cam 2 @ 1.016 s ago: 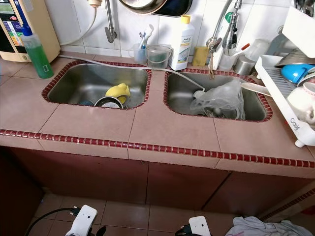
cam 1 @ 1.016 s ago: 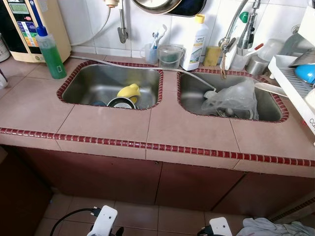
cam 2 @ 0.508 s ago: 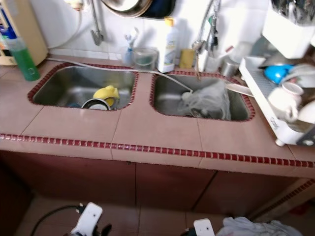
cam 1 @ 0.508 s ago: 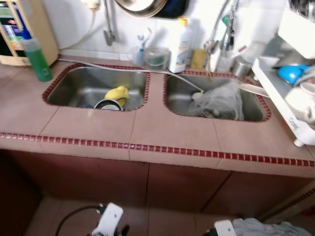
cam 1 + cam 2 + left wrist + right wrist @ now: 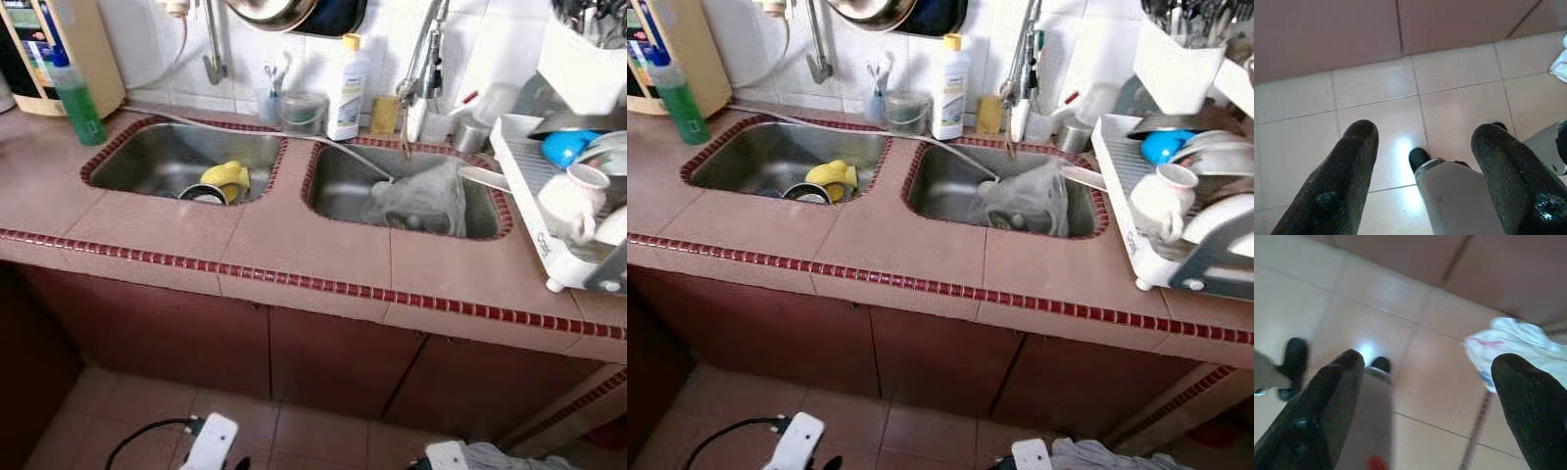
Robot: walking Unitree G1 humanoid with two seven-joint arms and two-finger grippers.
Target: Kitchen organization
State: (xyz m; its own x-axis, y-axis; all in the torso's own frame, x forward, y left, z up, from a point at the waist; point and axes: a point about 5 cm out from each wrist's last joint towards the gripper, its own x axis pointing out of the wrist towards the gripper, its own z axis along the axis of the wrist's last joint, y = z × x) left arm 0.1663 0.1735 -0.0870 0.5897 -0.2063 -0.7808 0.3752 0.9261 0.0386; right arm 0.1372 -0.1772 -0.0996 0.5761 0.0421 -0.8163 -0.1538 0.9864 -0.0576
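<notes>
Twin steel sinks (image 5: pixel 176 157) sit in the pink tiled counter (image 5: pixel 294 235), a yellow cup (image 5: pixel 226 176) inside the left basin. Left gripper (image 5: pixel 1420 147) and right gripper (image 5: pixel 1425 382) hang over floor tiles, jaws spread wide, empty.

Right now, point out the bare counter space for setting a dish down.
Bare: the counter strip before both sinks, and left of the left sink below the green bottle. Crowded: the back ledge behind the sinks, the dish rack corner, and both basins.

Camera pans right: dish rack (image 5: pixel 1161 211) now fills the right of frame. Sinks (image 5: pixel 186 157) and green bottle (image 5: pixel 76 93) slide toward upper left.
</notes>
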